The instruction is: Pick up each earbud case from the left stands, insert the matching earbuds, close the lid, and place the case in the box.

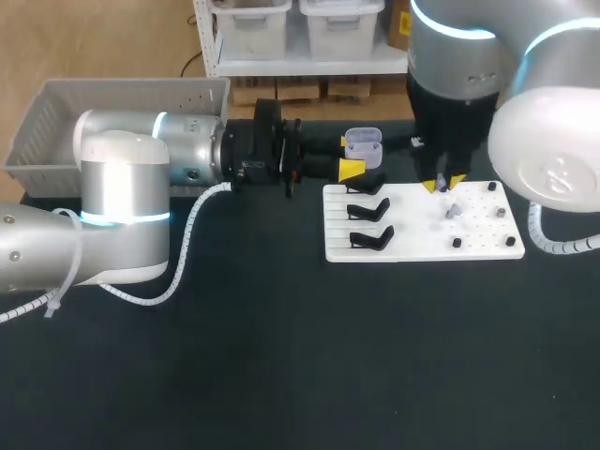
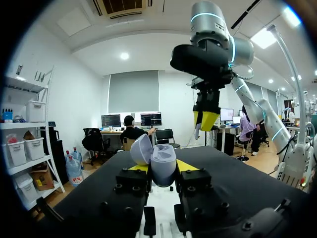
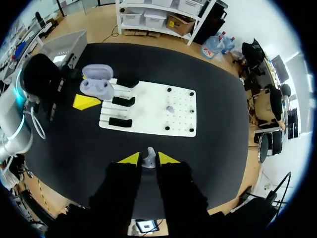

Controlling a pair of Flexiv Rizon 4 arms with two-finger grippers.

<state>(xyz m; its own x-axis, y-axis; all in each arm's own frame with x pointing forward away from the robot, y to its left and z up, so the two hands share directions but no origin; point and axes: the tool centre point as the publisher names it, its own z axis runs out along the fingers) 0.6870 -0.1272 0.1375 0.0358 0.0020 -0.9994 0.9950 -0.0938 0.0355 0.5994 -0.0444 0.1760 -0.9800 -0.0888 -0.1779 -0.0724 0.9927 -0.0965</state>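
Holding open case (image 1: pixel 363 142) — left gripper (image 2: pixel 163 167); right gripper (image 3: pixel 148 160) pinching earbud (image 3: pixel 148 155).

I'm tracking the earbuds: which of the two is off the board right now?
The earbud pinched in the right gripper. The other earbud sits on the white board among the black pegs.

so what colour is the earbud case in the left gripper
Pale lilac-grey earbud case, seen best in the left wrist view.

Bin (image 1: pixel 49 127) partly behind L arm (image 1: pixel 187 152)
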